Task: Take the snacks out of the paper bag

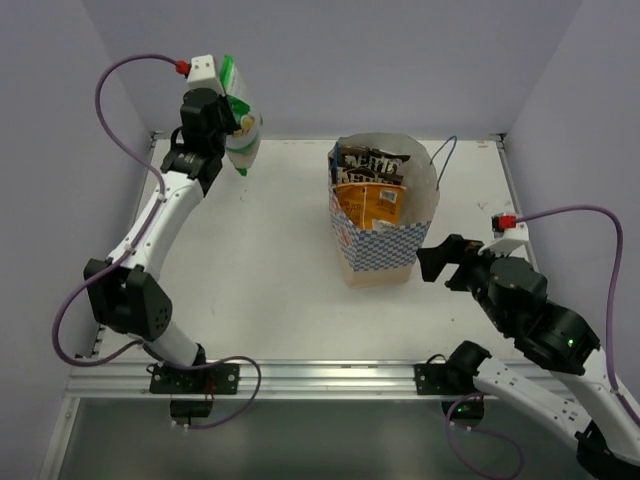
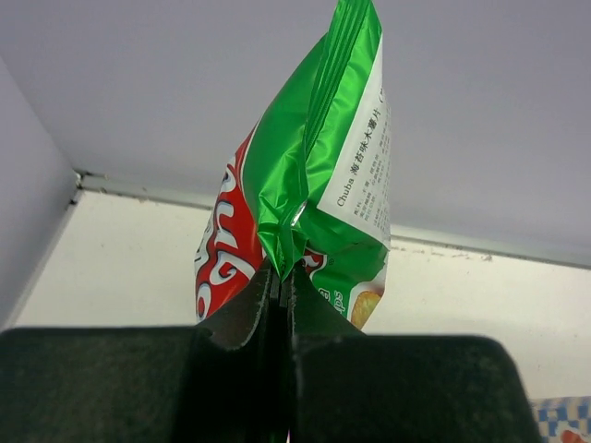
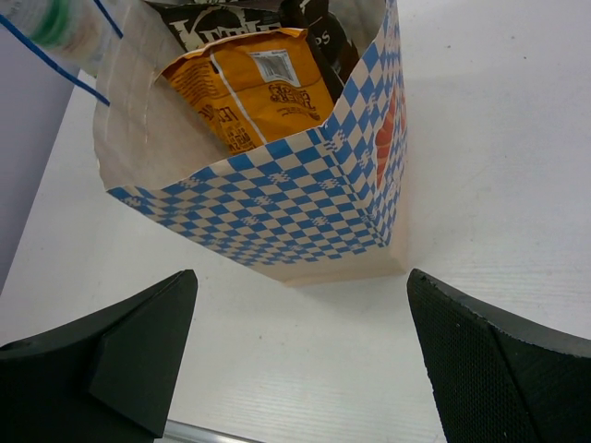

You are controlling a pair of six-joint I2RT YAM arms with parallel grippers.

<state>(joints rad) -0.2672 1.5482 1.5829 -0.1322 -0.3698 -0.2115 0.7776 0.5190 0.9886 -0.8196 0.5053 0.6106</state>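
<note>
The tan paper bag (image 1: 380, 235) with a blue-and-white checkered band stands upright mid-table; it also shows in the right wrist view (image 3: 277, 198). Inside it are an orange packet (image 1: 368, 203) and dark brown packets (image 1: 368, 164); the right wrist view shows the orange packet (image 3: 249, 92) and a brown one (image 3: 222, 20). My left gripper (image 1: 232, 122) is shut on the green-and-white chip bag (image 1: 240, 125), holding it above the table's far left; the left wrist view shows the chip bag (image 2: 314, 185) pinched between the fingers (image 2: 242, 314). My right gripper (image 1: 440, 262) is open and empty, just right of the paper bag.
Lavender walls close the table at the back and both sides. A blue cord handle (image 1: 447, 150) sticks out from the bag's far right side. A metal rail (image 1: 300, 375) runs along the near edge between the arm bases.
</note>
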